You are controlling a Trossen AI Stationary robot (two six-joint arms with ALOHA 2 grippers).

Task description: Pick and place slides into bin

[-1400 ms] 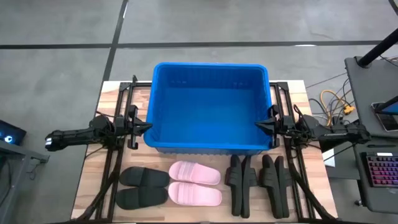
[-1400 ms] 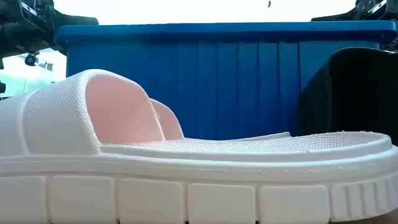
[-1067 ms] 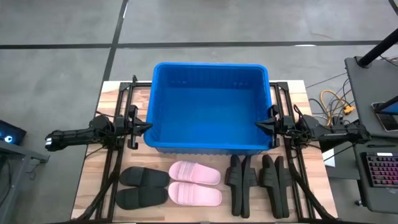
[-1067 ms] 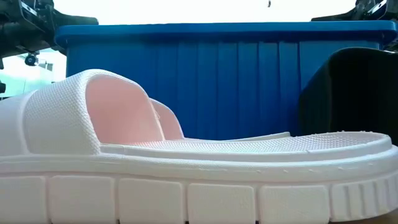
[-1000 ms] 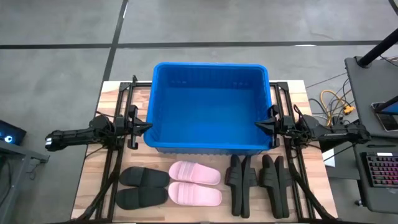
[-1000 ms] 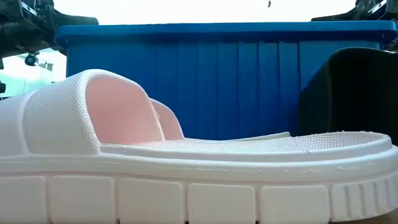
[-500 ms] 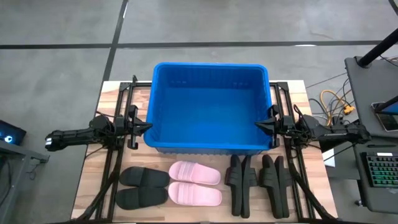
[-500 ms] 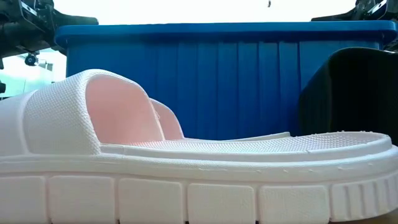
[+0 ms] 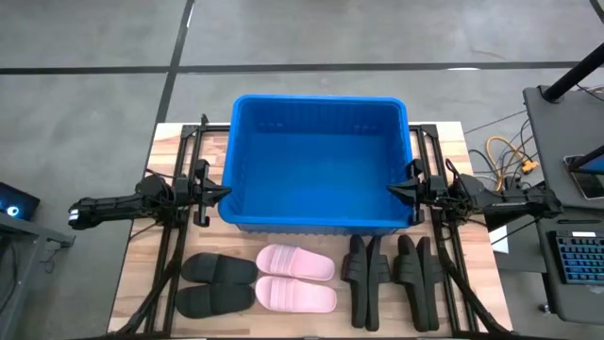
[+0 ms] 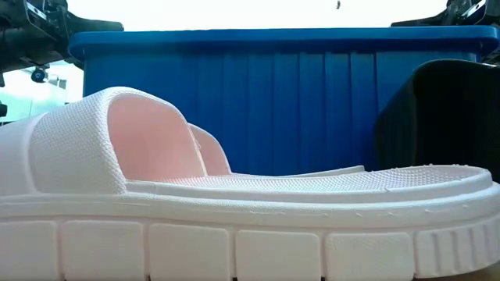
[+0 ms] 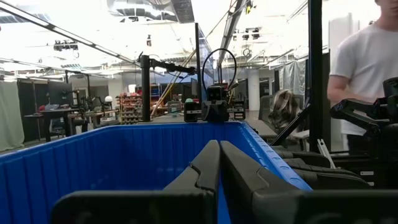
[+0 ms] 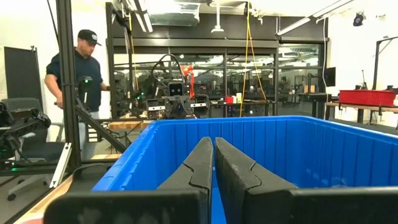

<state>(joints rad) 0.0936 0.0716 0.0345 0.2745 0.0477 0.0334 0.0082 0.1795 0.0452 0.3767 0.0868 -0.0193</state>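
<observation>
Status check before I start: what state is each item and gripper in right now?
bin: upright on the table, nothing inside.
pink slides: pair lying flat, side by side, in front of the bin.
black slides, left pair: lying flat beside the pink pair.
black slides, right pair: standing on edge.
left gripper: fingers shut, at the bin's left wall.
right gripper: fingers shut, at the bin's right wall.

1. Left arm is held level at about the bin's rim height on its own side of the tabletop [image 9: 142, 274], reaching inward toward the centre.
2. Left claw [image 9: 224, 193] points at the right arm; fingers [image 11: 208, 163] pressed together, nothing between them.
3. Right arm mirrors it from the opposite side, also stretched flat and level.
4. Right claw [image 9: 393, 190] faces the left one; fingers [image 12: 200, 163] closed tip to tip, holding nothing.
5. Both claws sit well apart, at about the same height.
</observation>
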